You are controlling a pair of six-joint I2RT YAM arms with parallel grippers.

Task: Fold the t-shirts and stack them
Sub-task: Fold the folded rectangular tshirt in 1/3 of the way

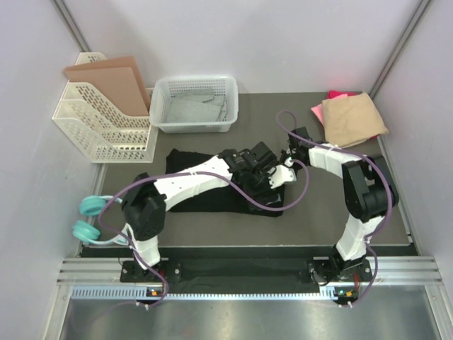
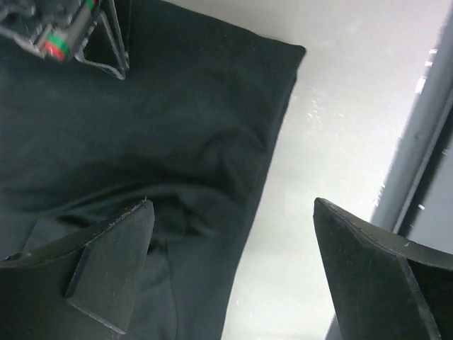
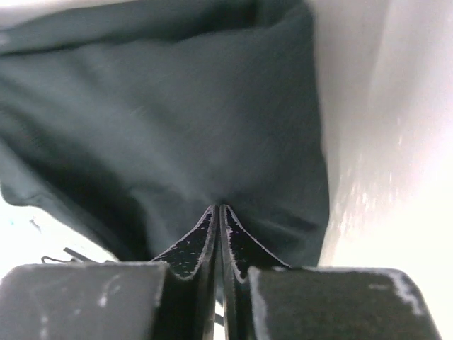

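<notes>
I see a plain black shirt [image 1: 212, 200] just in front of the white mesh basket [image 1: 195, 129]. Right of the basket a tan shirt [image 1: 352, 118] lies over a pink shirt [image 1: 318, 110]; left of it, brown cardboard [image 1: 106, 81].

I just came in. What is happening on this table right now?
Two robot arms are working on the black t-shirt in the middle of the table. The right gripper is shut on its cloth; the left gripper hovers open over the shirt's edge. A folded tan t-shirt lies on a pink one in the far right corner.
</notes>
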